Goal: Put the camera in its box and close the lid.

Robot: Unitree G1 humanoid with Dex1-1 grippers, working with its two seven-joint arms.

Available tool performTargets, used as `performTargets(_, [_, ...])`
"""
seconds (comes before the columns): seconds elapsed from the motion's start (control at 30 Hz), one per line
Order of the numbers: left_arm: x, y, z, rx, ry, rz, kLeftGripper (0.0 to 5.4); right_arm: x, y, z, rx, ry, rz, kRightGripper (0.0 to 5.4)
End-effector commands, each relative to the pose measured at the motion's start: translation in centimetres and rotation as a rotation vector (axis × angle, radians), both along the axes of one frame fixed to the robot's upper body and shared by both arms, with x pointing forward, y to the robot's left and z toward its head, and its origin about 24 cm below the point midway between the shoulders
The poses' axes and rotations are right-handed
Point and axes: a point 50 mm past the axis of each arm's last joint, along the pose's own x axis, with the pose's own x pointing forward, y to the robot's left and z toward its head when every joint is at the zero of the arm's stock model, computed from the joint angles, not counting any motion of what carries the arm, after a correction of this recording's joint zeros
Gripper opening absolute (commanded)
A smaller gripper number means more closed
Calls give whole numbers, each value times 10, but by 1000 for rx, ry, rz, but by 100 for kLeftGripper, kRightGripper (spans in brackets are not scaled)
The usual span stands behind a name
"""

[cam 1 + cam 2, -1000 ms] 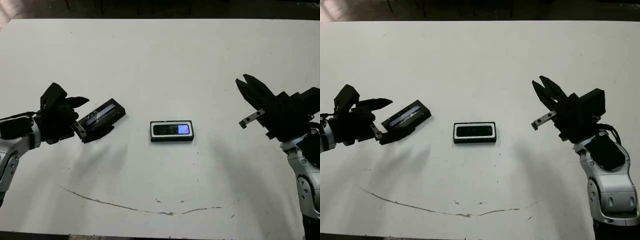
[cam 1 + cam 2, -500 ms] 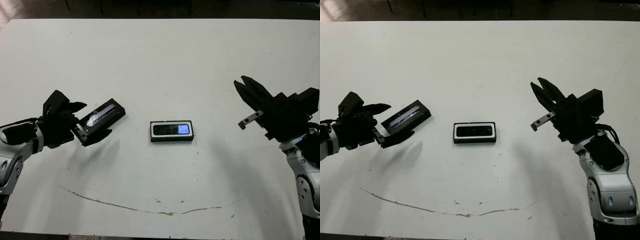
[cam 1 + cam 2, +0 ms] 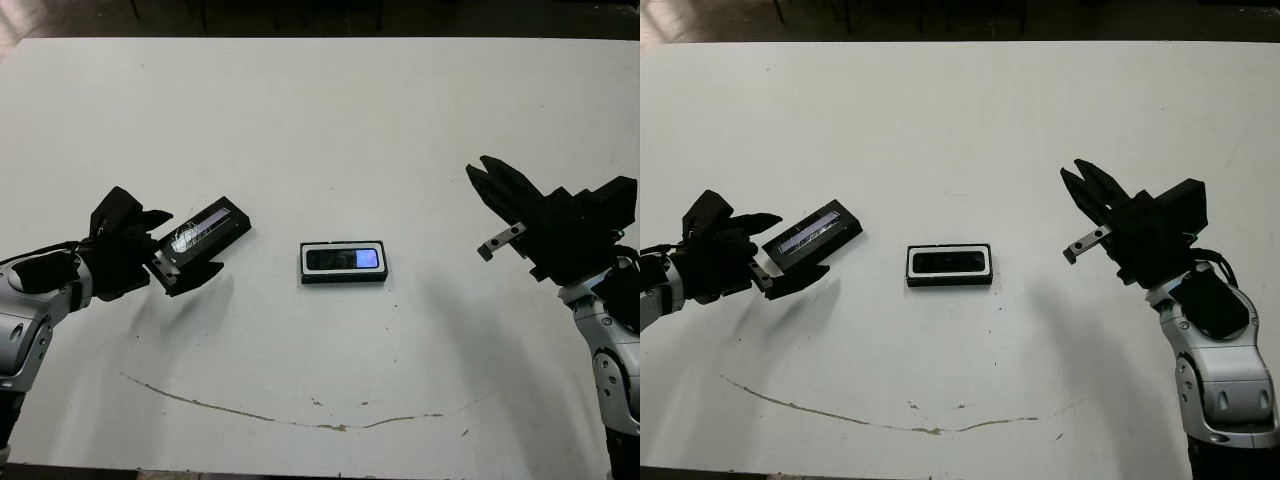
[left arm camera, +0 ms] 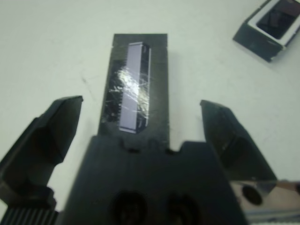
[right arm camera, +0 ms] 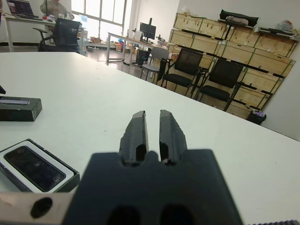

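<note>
The box [image 3: 343,278], black-walled with a white lining, sits at the table's middle, and the camera [image 3: 345,259] lies flat inside it, a bluish glint at its right end. Left of it the lid [image 3: 212,226], a black slab with a shiny stripe, lies at an angle. My left gripper [image 3: 190,240] is open, and its fingers [image 4: 51,131] straddle the lid's near end [image 4: 133,93] without touching it. Right of the box my right gripper [image 3: 482,170] hovers above the table, shut on nothing, with its fingers [image 5: 136,129] pressed together. The right wrist view also shows the box [image 5: 70,180] and the lid [image 5: 18,108].
A thin brown curved mark [image 3: 300,420] runs across the white table [image 3: 320,120] near its front edge. Beyond the table, office chairs [image 5: 187,65], desks and stacked crates [image 5: 225,35] fill the room, and a person [image 5: 54,7] sits far off.
My left gripper has turned and sunk slightly around the lid's end, staying open. The lid, box and camera have not moved. The right gripper has barely shifted.
</note>
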Motion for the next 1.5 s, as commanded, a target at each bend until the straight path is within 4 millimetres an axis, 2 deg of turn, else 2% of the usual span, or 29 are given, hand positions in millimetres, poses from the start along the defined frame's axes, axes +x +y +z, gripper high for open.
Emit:
performTargets(0.03, [-5,4,-12,16,64,0,514,-1,-5,-4,-20,15,2,0])
performTargets(0.43, [-11,6,-25,18,67,-13,235,1,-7,-6,-28,9,12,0])
performTargets(0.57, [-13,7,-28,-27,90,30,171,2,-7,-6,-32,3,18,0])
performTargets(0.73, [-13,5,-29,-79,103,67,156,3,-7,-7,-40,10,16,0])
performTargets(0.9, [-15,-1,-21,-159,51,115,156,4,-7,-9,-35,7,19,0])
performTargets(0.97, [-15,-5,-12,-194,7,121,156,4,-7,-9,-29,10,20,0])
performTargets(1.07, [-13,-12,11,-215,-75,89,156,5,-7,-9,-34,1,22,0])
performTargets(1.23, [-3,-23,48,-198,-178,-55,156,5,-7,-8,-33,30,1,0])
performTargets(1.3, [5,-27,59,-166,-170,-127,156,5,-7,-7,-31,34,3,0])
performTargets(1.37, [12,-31,65,-142,-146,-192,156,5,-7,-6,-38,31,6,0])
performTargets(1.5, [24,-46,64,-106,-157,-330,156,5,-8,-7,-31,37,6,0])
